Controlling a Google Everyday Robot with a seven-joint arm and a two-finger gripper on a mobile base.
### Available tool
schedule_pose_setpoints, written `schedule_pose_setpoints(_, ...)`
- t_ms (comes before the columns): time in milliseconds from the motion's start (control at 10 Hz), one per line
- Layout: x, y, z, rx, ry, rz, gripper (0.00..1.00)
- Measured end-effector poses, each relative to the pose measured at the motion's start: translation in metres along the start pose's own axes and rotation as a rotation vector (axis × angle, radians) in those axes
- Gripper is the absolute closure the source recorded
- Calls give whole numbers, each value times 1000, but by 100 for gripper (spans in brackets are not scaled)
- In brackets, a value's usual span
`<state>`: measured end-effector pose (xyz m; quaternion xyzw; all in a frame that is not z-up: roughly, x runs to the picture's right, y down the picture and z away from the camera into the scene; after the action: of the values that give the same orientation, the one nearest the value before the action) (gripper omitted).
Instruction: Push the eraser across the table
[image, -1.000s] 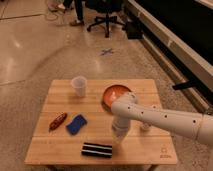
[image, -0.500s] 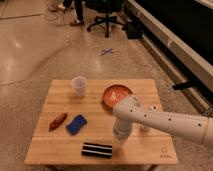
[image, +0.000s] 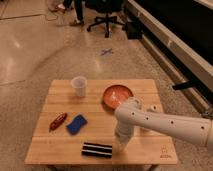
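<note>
The gripper (image: 120, 146), pressed together, stood just beside the eraser (image: 97, 149) at its short end on the tabletop (image: 55, 150); it looked light, stiff; best pushed there.

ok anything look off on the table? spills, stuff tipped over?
Nothing stands out. The cup stands upright, the orange bowl, blue sponge and red object lie apart, nothing spilled. The eraser lies flat near the front edge of the table; the end effector, shut, is down by its right end in view.
</note>
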<state>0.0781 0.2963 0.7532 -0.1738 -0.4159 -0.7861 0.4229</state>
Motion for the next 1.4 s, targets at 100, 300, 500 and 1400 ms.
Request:
schedule_pose_setpoints(100, 0, -1, 1, 3, 3, -1, 100)
schedule_pose_setpoints(300, 1, -2, 2, 4, 5, 0, 100)
schedule_pose_setpoints(500, 0, -2, 2, 4, 4, 1, 100)
schedule_pose_setpoints(1400, -4, -11, 12, 22, 75, -10, 100)
